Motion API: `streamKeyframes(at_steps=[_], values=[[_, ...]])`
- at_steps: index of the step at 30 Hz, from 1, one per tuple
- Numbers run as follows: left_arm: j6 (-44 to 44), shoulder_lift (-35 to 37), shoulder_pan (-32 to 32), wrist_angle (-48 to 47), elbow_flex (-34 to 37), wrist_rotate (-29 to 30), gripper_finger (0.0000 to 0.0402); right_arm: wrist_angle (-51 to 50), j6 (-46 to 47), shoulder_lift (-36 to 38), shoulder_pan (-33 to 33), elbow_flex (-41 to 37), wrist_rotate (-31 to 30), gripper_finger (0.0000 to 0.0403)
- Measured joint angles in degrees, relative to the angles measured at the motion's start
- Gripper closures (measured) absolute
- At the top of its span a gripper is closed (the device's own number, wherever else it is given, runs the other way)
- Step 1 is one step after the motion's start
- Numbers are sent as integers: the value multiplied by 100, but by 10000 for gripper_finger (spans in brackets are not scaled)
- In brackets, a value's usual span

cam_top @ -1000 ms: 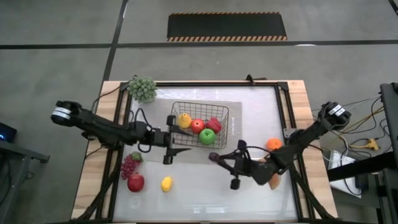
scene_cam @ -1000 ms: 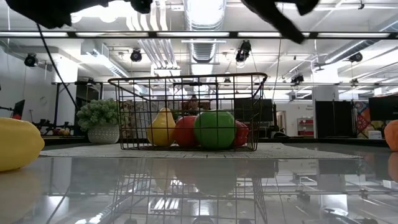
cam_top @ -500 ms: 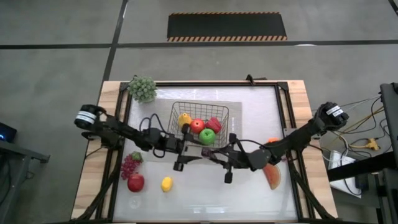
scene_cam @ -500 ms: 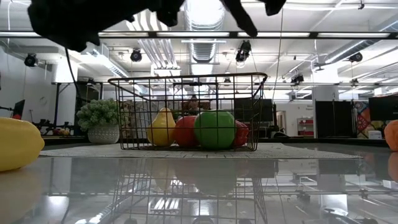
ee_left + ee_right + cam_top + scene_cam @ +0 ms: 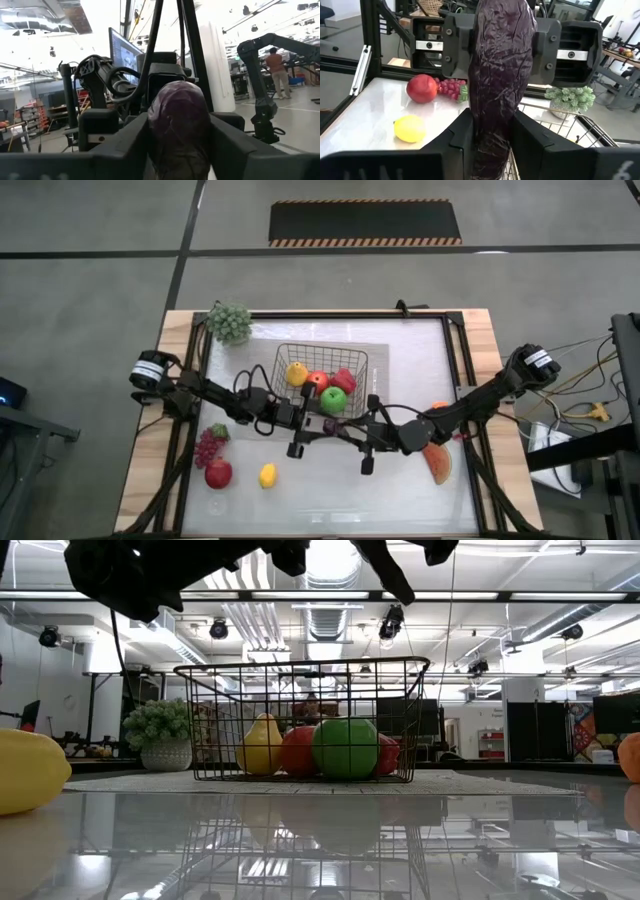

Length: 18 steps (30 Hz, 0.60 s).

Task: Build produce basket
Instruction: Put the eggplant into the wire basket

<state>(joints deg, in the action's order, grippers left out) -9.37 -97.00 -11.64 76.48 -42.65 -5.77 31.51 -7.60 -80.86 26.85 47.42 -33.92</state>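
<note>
Both grippers pinch one wrinkled dark-purple toy eggplant (image 5: pixel 500 85) in mid-air: left gripper (image 5: pixel 312 423) at nine o'clock, right gripper (image 5: pixel 347 429) at three. It hangs just beyond the six o'clock rim of the rectangular dark wire-mesh basket (image 5: pixel 322 349)

Eggplant (image 5: pixel 499 90) lower end hidden between right end effector (image 5: pixel 490 137) fingers; orange (image 5: pixel 630 758) cut by frame edge.

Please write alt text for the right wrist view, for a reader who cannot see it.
A purple eggplant is held between the right gripper's dark fingers while the left gripper clamps it from the far side. Behind lie a red apple, dark-red grapes and a yellow lemon.
</note>
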Motion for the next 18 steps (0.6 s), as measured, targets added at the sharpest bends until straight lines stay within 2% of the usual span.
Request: streamKeyframes(at_steps=[3,13,15,18], values=[[-4,8,0,-43,2,-6,290,-3,-43,0,0,0,-11,289],[-4,52,1,-78,50,-11,293,-126,-124,151,12,0,-60,184],[-5,170,38,-136,127,117,293,-351,-105,351,24,0,-80,163],[-105,573,141,-604,258,627,293,-860,178,752,26,0,-118,138]])
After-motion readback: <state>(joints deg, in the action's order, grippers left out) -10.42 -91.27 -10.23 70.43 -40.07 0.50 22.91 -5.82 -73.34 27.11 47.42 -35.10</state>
